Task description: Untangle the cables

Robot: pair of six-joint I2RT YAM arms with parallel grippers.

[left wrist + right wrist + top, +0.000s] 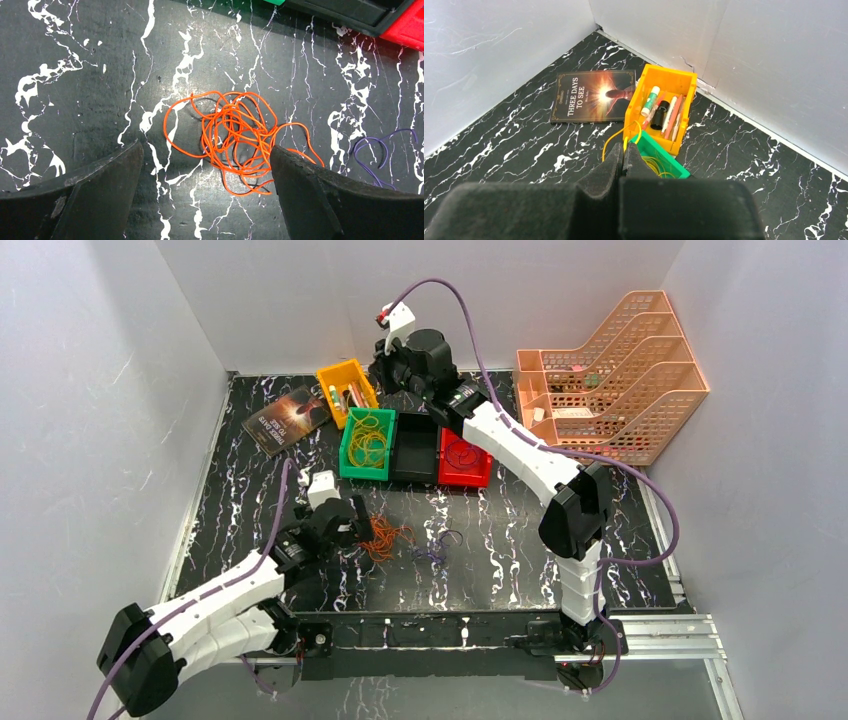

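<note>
left wrist, cables [235, 142] between spread left tool [205, 150]

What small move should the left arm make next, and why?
Probably lower the left gripper straight down and close on an outer loop of the orange tangle. Its jaws stand wide open above the tangle, which lies untouched on the table. The right gripper seems busy: it is shut on a yellow loop.

Top camera looks down on the whole surface [500, 540] from behind; left wrist close over its middle, right wrist facing its far left corner, both within that view
</note>
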